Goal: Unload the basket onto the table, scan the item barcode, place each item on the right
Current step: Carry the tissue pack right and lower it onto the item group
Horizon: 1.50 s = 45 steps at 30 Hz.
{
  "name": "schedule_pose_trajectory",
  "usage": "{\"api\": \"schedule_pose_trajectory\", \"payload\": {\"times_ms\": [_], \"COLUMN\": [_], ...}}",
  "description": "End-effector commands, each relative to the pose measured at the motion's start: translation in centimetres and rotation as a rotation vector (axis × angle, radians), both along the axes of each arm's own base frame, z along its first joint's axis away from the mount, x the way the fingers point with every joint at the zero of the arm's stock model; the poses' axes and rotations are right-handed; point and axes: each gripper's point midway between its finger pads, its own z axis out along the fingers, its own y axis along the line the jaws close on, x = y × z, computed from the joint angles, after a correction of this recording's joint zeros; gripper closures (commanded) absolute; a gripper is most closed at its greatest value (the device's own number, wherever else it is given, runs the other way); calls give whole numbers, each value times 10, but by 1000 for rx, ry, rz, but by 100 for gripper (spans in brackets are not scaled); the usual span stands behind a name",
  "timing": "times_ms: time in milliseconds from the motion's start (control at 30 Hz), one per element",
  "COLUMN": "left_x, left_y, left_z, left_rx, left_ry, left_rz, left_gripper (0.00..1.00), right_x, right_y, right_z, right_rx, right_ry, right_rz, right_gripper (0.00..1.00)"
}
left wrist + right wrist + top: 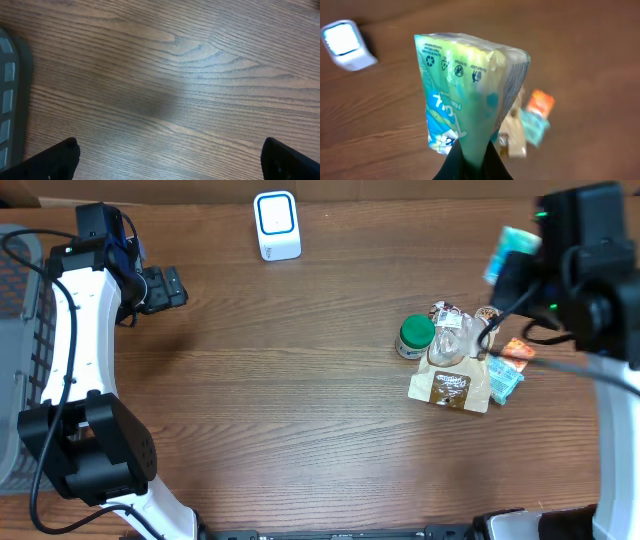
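Closest to the right wrist camera, the right gripper (472, 161) has its fingers pressed together on one edge of a green and blue snack pouch (467, 85), holding it up above the table (300, 400). Below it, the dark brown wood-grain surface carries a small pile of things that touch or overlap: a brown pouch (452, 388), a green-lidded jar (416, 333), an orange packet (518, 352) and a teal packet (505, 382). Farther back, near the table's far edge, stands the white barcode scanner (277, 225), well apart from the held pouch. Across the table, the left gripper (165, 288) hangs with its fingers spread wide over bare wood, holding nothing, near a grey basket (20, 330) at the table's left edge.
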Motion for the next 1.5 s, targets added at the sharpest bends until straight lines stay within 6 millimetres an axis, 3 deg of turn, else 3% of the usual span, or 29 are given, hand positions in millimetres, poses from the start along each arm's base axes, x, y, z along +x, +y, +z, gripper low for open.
{"api": "schedule_pose_trajectory", "payload": {"times_ms": [0, 167, 200, 233, 333, 500, 633, 700, 800, 933, 1033, 1200, 1400, 1433, 1467], "left_x": [-2, -2, -2, -2, -2, -2, -2, -2, -2, -2, -2, -2, -2, -2, -2], "left_y": [3, 3, 3, 3, 3, 3, 3, 3, 3, 3, 3, 3, 3, 3, 3], "left_z": [-3, -3, -3, -3, -3, -3, -3, -3, -3, -3, -3, -3, -3, -3, -3], "left_rx": [11, 11, 11, 11, 11, 11, 11, 11, 11, 11, 11, 11, 11, 11, 11], "left_ry": [11, 11, 11, 11, 11, 11, 11, 11, 11, 11, 11, 11, 11, 11, 11], "left_rz": [-7, -7, -7, -7, -7, -7, -7, -7, -7, -7, -7, -7, -7, -7, -7], "left_gripper": [1, 1, 0, 0, 0, 1, 0, 1, 0, 1, 0, 1, 0, 0, 0], "right_x": [-3, 0, 2, 7, 16, 24, 23, 22, 22, 19, 15, 8, -26, -35, -45], "right_y": [-14, -30, -30, -25, -16, -8, -8, -9, -9, -10, -9, -8, 0, 1, 2], "right_z": [-32, -98, -109, -139, -177, -223, -246, -249, -248, -241, -220, -150, -60, -48, -38], "right_rx": [72, 75, 84, 125, 176, 215, 213, 213, 213, 204, 202, 200, 188, 188, 190], "right_ry": [109, 251, 265, 289, 296, 281, 280, 284, 282, 301, 316, 257, 116, 95, 75], "right_rz": [-71, -107, -100, -71, -34, -13, -10, -11, -11, 7, 11, 20, 68, 74, 81], "right_gripper": [96, 96, 96, 96, 96, 95, 81, 77, 64, 62, 64, 67, 66, 61, 34]}}
